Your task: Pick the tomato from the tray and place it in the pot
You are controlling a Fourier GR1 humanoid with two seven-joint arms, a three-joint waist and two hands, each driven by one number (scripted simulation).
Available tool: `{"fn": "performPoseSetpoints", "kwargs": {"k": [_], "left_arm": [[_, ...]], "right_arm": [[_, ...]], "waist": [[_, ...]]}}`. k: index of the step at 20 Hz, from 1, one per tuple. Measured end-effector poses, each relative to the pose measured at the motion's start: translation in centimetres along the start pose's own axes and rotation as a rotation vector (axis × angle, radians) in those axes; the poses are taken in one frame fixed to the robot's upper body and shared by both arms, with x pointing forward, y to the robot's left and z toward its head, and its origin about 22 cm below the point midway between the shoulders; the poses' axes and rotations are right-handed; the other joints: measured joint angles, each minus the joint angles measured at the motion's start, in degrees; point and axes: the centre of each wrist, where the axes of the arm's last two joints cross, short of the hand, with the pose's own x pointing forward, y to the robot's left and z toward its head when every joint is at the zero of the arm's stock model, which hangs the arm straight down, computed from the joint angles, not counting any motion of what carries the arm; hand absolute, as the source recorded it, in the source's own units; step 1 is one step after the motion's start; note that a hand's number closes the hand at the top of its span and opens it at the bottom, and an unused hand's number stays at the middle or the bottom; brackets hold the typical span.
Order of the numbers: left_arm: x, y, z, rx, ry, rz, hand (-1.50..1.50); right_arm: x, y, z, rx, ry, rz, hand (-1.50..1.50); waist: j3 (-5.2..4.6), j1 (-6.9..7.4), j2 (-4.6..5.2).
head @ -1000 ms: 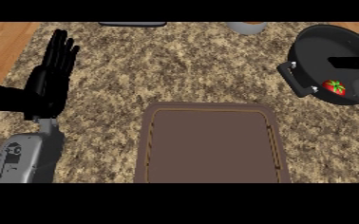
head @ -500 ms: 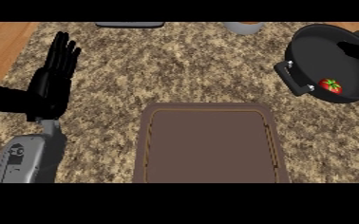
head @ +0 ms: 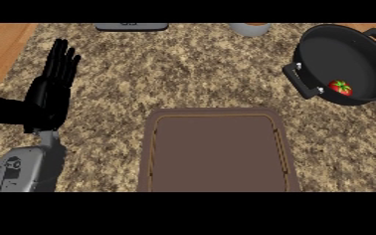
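A small red tomato [head: 340, 87] with a green stem lies inside the black pot [head: 332, 50] at the right edge of the counter, near the pot's lower wall. The brown tray [head: 218, 152] sits at the lower middle with nothing on it. My left hand [head: 50, 93] rests open at the left side, fingers straight and pointing up, far from both tray and pot. My right hand shows nowhere in the head view.
A grey flat object [head: 132, 26] and a grey cup-like base [head: 249, 28] sit at the counter's far edge. The pot's handle [head: 301, 78] sticks out toward the tray. Wooden floor or edge [head: 13, 40] shows at the upper left.
The view has shifted slightly, so the pot and tomato sit a little higher and left. The left hand keeps its open pose.
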Motion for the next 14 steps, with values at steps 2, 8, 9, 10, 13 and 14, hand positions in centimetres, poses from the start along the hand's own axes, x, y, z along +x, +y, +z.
{"fn": "performPoseSetpoints", "kwargs": {"k": [2, 8, 9, 10, 13, 14], "left_arm": [[-0.1, 0.1, -0.1, 0.000, -0.001, -0.006, 0.00], [0.4, 0.0, 0.1, 0.006, -0.008, -0.002, 0.00], [0.1, 0.1, 0.1, 0.008, -0.007, -0.004, 0.00], [0.1, 0.2, 0.3, 0.008, -0.003, -0.004, 0.00], [0.1, -0.2, 0.4, -0.001, -0.006, 0.001, 0.00], [0.1, -0.1, 0.7, 0.001, -0.008, 0.000, 0.00]], "right_arm": [[-0.9, -1.4, -0.1, -0.009, -0.004, -0.014, -1.50], [-4.5, -6.4, 0.4, -0.049, -0.010, -0.035, -1.50], [-4.7, -7.4, 0.3, -0.051, -0.013, -0.037, -1.50], [-5.0, -8.4, 0.4, -0.054, -0.011, -0.038, -1.50], [-5.8, -11.0, 0.3, -0.067, -0.019, -0.041, -1.50], [-6.1, -11.9, 0.3, -0.070, -0.017, -0.040, -1.50]], "waist": [[-0.01, -0.16, -0.04], [-0.04, -0.24, -0.08], [-0.04, -0.31, -0.08], [-0.06, -0.34, -0.10], [-0.06, -0.23, -0.06], [-0.05, -0.17, -0.05]]}}
